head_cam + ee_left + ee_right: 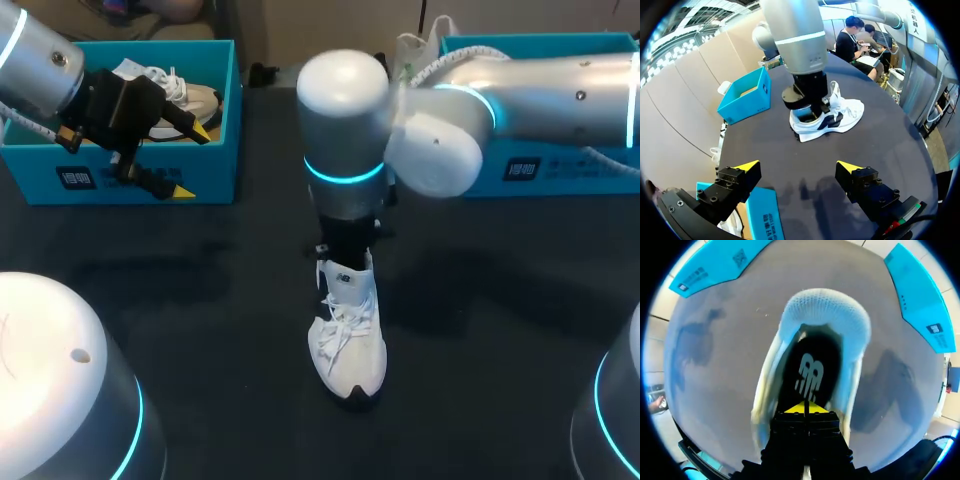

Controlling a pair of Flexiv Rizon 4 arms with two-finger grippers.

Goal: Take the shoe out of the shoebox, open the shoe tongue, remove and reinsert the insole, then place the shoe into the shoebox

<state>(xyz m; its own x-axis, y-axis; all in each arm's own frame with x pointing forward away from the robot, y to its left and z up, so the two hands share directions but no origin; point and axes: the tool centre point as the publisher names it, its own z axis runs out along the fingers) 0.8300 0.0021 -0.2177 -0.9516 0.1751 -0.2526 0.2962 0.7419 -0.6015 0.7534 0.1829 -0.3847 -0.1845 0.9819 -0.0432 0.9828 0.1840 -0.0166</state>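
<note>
Noted right tool (805,407) pressed together at heel of insole (809,372) inside white sneaker (350,350), left tool (799,166) spread. Recommend slow, straight lift.

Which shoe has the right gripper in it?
The shoe on the table; the right gripper is inside its opening. The other shoe lies in the left box.

Shoe (350,340) at centre of table (200,300), toe toward bottom of frame. Right tool (805,407) sits in its heel opening. Left shoebox (222,110) upper left, second shoe (190,95) inside, left tool (190,160) over its front wall. Right shoebox (560,172) upper right.
</note>
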